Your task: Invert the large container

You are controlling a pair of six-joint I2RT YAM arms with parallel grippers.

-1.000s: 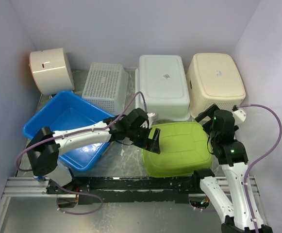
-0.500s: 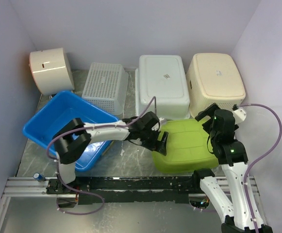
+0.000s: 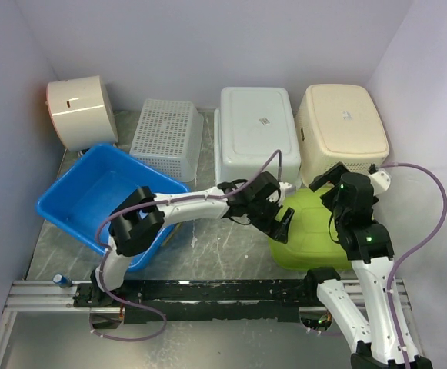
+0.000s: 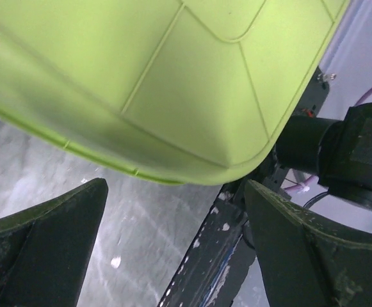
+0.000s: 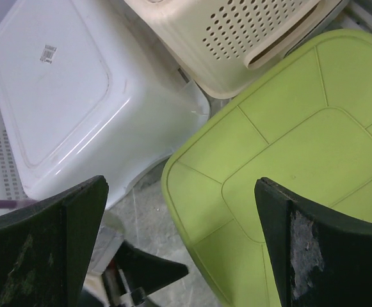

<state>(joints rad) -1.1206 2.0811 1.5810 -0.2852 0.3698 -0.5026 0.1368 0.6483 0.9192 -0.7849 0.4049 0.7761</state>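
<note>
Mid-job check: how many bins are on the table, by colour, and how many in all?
Blue: 1, the blue tub
Green: 1, the green tub
White: 2, the solid bin and the mesh basket
Cream: 2, the perforated bin and the round container
Total: 6

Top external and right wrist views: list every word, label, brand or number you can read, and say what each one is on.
No text here is legible.
Barcode sticker on the white container: print too small to read.
Small sticker on the cream container: too blurred to read.
</note>
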